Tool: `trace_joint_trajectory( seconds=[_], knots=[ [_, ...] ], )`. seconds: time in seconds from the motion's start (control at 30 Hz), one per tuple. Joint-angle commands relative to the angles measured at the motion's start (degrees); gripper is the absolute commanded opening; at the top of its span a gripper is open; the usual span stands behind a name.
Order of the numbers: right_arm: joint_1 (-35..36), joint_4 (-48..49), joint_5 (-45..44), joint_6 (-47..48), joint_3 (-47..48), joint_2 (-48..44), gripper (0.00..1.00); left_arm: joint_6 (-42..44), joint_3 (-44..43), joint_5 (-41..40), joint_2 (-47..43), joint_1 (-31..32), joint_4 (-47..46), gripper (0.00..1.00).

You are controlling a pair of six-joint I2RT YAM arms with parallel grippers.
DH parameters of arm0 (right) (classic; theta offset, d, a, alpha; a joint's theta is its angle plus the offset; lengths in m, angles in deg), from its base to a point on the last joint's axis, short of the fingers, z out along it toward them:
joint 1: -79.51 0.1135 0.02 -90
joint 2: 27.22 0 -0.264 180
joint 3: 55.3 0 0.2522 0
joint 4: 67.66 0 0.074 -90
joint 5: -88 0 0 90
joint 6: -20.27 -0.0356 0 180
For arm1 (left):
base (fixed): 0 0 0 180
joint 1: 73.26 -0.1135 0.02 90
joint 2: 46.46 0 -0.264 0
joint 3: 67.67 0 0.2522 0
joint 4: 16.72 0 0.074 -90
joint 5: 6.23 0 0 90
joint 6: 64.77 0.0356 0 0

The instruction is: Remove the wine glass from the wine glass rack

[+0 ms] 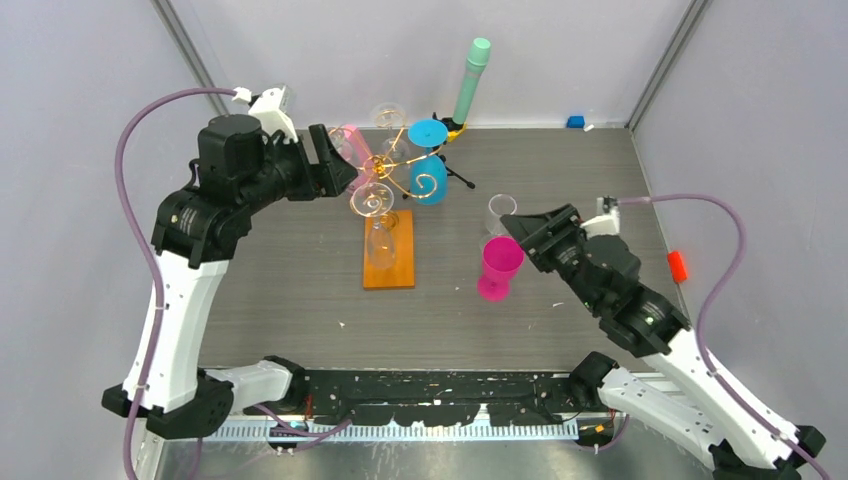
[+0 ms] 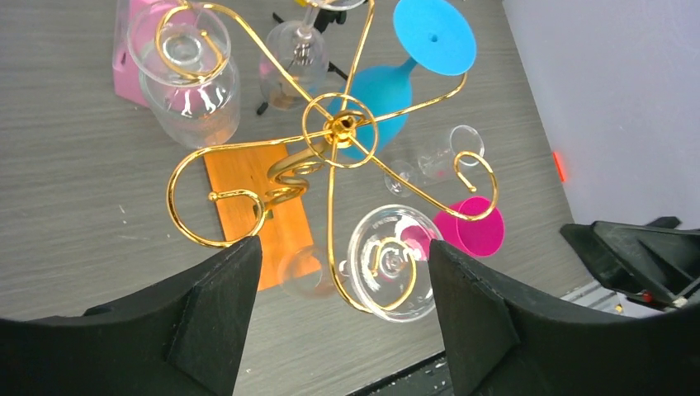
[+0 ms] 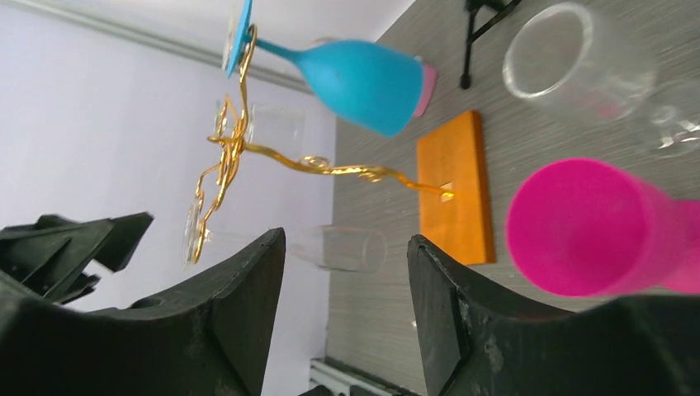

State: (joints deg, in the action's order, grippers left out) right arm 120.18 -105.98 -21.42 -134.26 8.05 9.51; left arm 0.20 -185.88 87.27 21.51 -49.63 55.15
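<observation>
The wine glass rack [image 1: 386,170] is gold wire on an orange-brown base [image 1: 389,262]. Several glasses hang upside down from it: a clear one at the front [image 1: 373,201], a blue one [image 1: 429,180], a clear one behind [image 1: 388,117] and another clear one [image 1: 350,142] at the left. My left gripper [image 1: 338,160] is open just left of the rack's top, holding nothing. In the left wrist view the front clear glass's foot [image 2: 392,262] lies between and beyond the open fingers [image 2: 223,305], around the gripper's midpoint [image 2: 342,276]. My right gripper [image 1: 515,235] is open and empty beside a magenta glass [image 1: 497,266].
The magenta glass stands upright on the table right of the rack. A clear glass [image 1: 500,210] stands behind it. A black tripod with a mint-green cylinder [image 1: 472,72] stands at the back. A small blue block [image 1: 575,122] and a red item [image 1: 678,266] lie at the right.
</observation>
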Motion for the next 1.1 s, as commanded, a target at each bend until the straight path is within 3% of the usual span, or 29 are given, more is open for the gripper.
trace_joint_trajectory(
  seconds=[0.0,0.17,0.33,0.67,1.07],
  knots=[
    [0.2,18.0,11.6,-4.5,-4.5,5.7,0.61,-0.7,1.1,9.9,-0.7,-4.3,-1.6,0.76],
    [0.6,35.4,22.0,-9.4,-2.2,18.3,0.59,1.4,3.7,9.5,-3.2,-5.1,-4.0,0.8],
    [4.4,45.5,23.1,-10.6,3.0,29.1,0.56,2.4,7.4,6.7,-6.8,-5.2,-6.4,0.82],
    [11.2,46.0,13.6,-10.4,8.4,34.6,0.55,4.5,12.2,-1.0,-11.4,-5.1,-7.8,0.84],
    [14.4,34.2,8.0,-7.0,17.8,38.4,0.51,5.6,13.9,-3.0,-13.5,-5.1,-7.7,0.86]
  ],
)
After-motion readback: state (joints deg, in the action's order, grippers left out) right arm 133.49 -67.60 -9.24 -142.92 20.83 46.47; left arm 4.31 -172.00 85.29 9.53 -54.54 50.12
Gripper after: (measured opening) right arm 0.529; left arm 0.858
